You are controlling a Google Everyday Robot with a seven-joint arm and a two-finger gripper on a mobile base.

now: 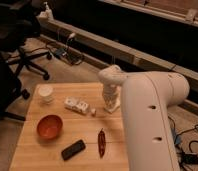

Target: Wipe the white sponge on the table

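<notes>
Pincer [110,103] set wrist-down at the far right of the worktop [32,150], its tip meeting the white sponge [113,108], which lies flat on the wood close to the right edge. You cannot tell from this view whether the pincer is closed on the sponge or merely pressing on it. The vertical posture is judged to serve the wipe: it loads the sponge straight down, so its broad face sits against the planks. Your arm [152,115] fills the right of the view and hides the near right corner of the worktop, so treat that edge as close and unseen. Just left of the sponge sits a small pale piece [93,111], perhaps a cap, and beyond it the white packet [76,105]; together these bound any leftward stroke. The white cup [45,93] stands near the far left corner and the red bowl [49,126] left of centre. The black phone [73,149] and red chilli [101,142] lie toward the near edge. All four are well apart from the sponge. The open room is the strip of bare wood between sponge and chilli, with a shorter one toward the far edge; keep your strokes within these and stop short of the rim.
</notes>
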